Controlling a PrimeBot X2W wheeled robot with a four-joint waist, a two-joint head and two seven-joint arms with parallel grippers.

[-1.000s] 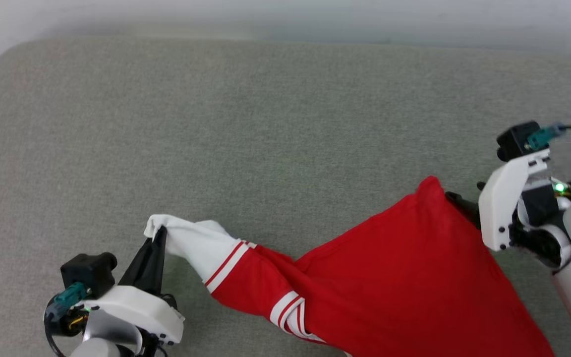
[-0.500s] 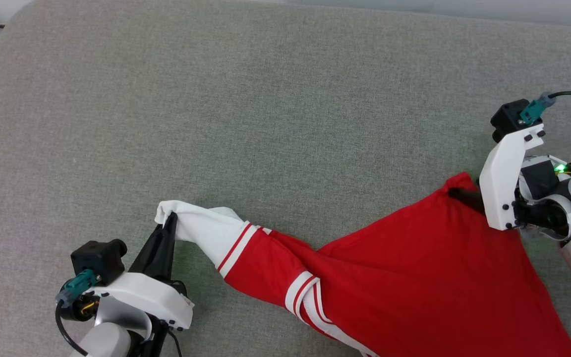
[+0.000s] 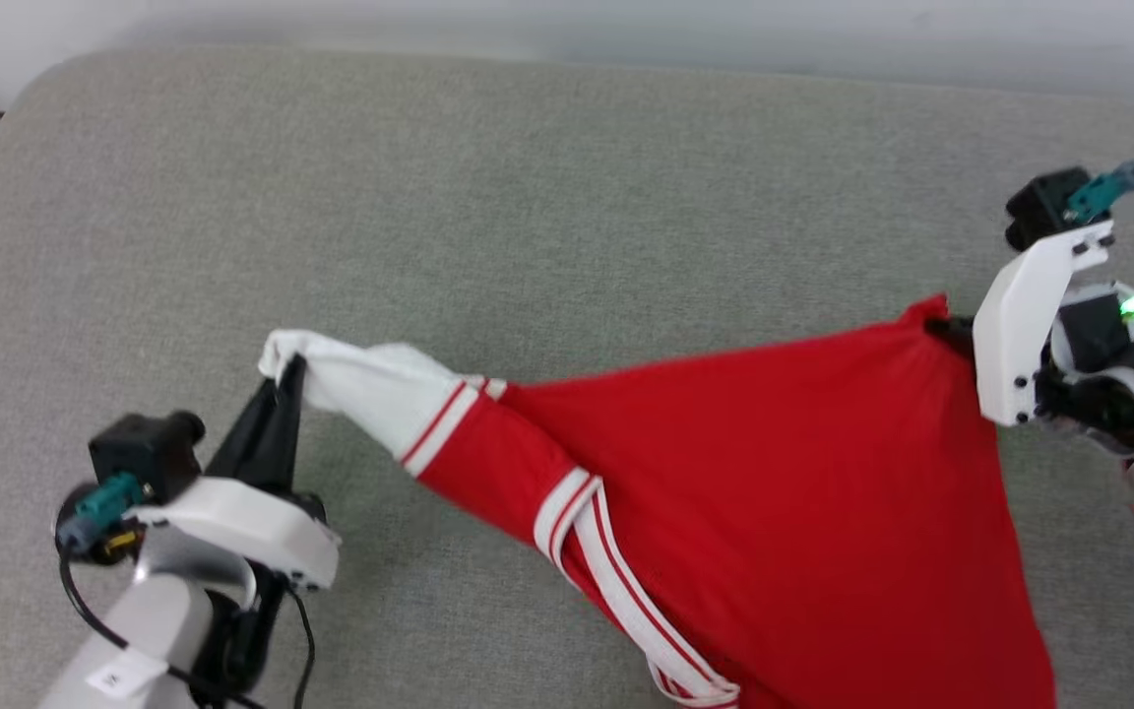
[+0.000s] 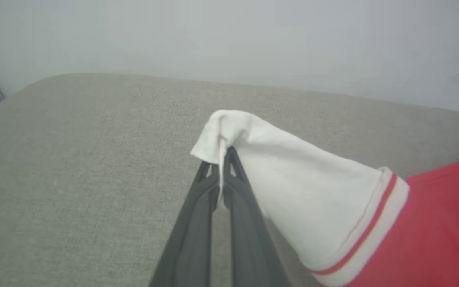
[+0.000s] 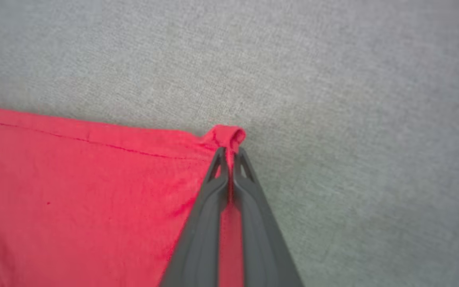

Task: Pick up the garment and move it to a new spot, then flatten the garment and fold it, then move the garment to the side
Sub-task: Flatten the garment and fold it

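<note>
The garment [image 3: 774, 473] has stretched taut, red with white sleeve.

Shirt [image 3: 774, 473]: lower body runs off the head view's bottom edge at 5 o'clock. Right fingers [image 3: 953, 333] mostly hidden behind their white wrist housing [image 3: 1030, 325]. Left forearm [image 3: 149, 618] cut off at 7 o'clock. Right wrist view reasonably sharp; cloth weave visible.

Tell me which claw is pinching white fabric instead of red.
The left claw, shut on the tip of the garment's white sleeve; the right claw is shut on a red hem corner instead.
</note>
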